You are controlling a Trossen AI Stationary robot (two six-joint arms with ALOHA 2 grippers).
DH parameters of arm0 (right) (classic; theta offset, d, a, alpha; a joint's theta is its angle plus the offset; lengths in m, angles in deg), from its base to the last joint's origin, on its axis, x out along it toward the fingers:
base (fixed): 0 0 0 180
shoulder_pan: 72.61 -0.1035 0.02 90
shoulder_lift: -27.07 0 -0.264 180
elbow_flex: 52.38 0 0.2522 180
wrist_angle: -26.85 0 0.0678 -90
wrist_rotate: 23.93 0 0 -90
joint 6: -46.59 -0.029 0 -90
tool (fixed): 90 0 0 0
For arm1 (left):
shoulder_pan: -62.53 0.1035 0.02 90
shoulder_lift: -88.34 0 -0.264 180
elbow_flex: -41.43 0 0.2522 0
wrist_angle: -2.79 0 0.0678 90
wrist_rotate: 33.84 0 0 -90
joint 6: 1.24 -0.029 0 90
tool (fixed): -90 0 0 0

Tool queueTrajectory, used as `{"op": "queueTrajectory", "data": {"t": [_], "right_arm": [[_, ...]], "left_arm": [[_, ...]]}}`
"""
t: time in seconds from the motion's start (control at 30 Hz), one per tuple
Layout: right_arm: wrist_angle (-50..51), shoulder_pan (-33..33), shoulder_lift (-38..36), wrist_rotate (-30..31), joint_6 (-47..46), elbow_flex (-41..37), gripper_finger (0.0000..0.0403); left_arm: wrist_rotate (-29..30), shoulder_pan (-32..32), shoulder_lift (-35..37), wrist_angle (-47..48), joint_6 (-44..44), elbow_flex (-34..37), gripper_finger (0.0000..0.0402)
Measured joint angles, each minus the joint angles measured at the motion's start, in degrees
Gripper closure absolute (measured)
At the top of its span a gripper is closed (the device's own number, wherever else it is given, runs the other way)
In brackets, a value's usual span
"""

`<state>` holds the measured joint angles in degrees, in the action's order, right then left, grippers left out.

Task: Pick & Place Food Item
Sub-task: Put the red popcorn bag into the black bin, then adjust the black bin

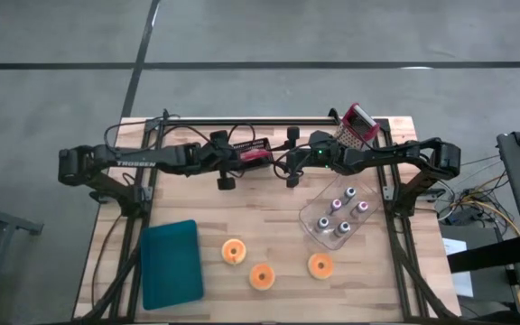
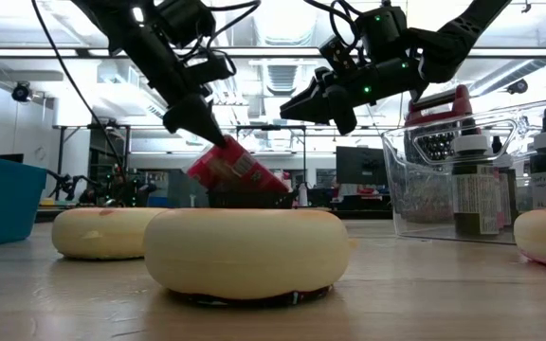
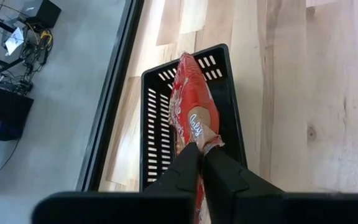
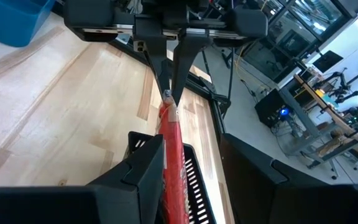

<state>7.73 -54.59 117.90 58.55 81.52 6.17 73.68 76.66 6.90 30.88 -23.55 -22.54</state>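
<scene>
Red flexible foil snack packet (image 3: 193, 109) hangs over the black slotted plastic crate (image 3: 160, 118) at the back of the wooden tabletop (image 1: 269, 230), its lower end inside or just at the crate; I can't tell whether it touches the floor of it.

Left claw (image 3: 201, 148) is pinched nearly closed on the packet's crimped top seam, fingers (image 3: 182, 171) flat on either side of the seal. From the right wrist view the same pinch shows edge-on: the packet is thin and slants down from the tips toward the crate.

Right claw (image 2: 341, 112) sits just beside the left one above the crate, jaws roughly half apart with the packet below and to the left of them; no contact visible, so I read it as holding nothing.

Handling, as a judgement:
- light, limp, no stiffness of its own; it swings and folds rather than holding a pose
- glossy film, likely slippery; the seam is the one flat, doubled spot that gives a firm pinch
- contents probably crushable, so avoid squeezing the belly
- keep the hold at the top seal, move slowly to limit swing

Orange-topped doughnuts (image 1: 233, 251), teal tray (image 1: 170, 264) and clear bin of bottles (image 1: 337, 217) lie well apart at the front.
</scene>
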Motion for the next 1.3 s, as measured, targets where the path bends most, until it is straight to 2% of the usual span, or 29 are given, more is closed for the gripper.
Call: {"op": "queueTrajectory", "data": {"t": [0.5, 0.77, 0.97, 1.3], "right_arm": [[0.0, 0.0, 0.0, 0.0, 0.0, 0.0, 0.0247], [0.0, 0.0, 0.0, 0.0, 0.0, 0.0, 0.0254], [0.0, 0.0, 0.0, 0.0, 0.0, 0.0, 0.0253], [0.0, 0.0, 0.0, 0.0, 0.1, 0.0, 0.0254]], "left_arm": [[-1.7, -0.1, 0.2, 0.9, 0.2, -4.7, 0.0213], [-1.9, -0.1, 0.9, 2.0, 2.3, -6.2, 0.0143], [-1.9, -0.2, 2.5, 2.0, 3.7, -6.0, 0.0116], [-1.9, -0.2, 3.0, 2.0, 3.9, -5.9, 0.0116]]}}
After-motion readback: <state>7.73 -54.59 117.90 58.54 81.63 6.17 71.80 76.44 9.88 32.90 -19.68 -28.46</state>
